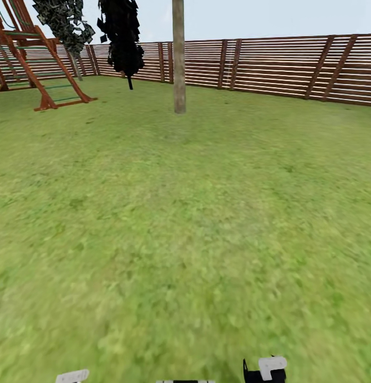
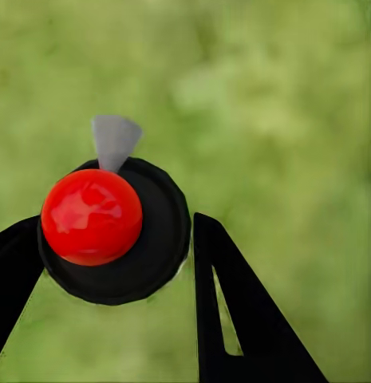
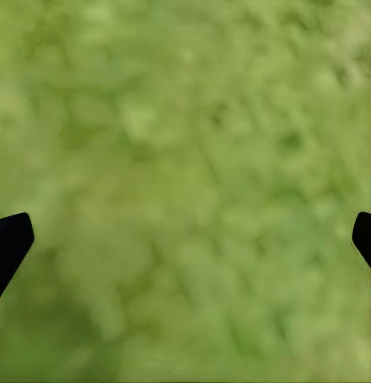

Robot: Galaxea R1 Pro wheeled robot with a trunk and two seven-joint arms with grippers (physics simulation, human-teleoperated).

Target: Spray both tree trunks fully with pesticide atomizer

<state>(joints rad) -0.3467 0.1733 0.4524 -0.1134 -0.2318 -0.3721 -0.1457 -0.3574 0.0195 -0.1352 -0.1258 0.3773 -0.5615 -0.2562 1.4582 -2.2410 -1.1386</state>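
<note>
Grass lawn (image 1: 207, 223) ringed by slatted wooden fence (image 1: 292, 66).

The lawn (image 1: 207, 223) is showing mottled green. The fence (image 1: 292, 69) is showing brown horizontal slats. The tree trunk (image 1: 178, 64) is looking grey-brown; the narrow tree (image 1: 121, 37) beside it, black. The play frame (image 1: 31, 58) is showing red-brown. The atomizer (image 2: 113, 231) is showing a black body, glossy red cap and grey nozzle between the left claw's (image 2: 113, 247) black fingers (image 2: 233, 319).

Open lawn (image 1: 196, 223) stretches ahead, bare of obstacles up to a lone tree trunk (image 1: 178, 64) standing well short of the slatted fence (image 1: 281, 66). Far left crowd a wooden play frame (image 1: 34, 58) and a black-leaved tree (image 1: 121, 37) — between them and the trunk, grass gaps.
</note>
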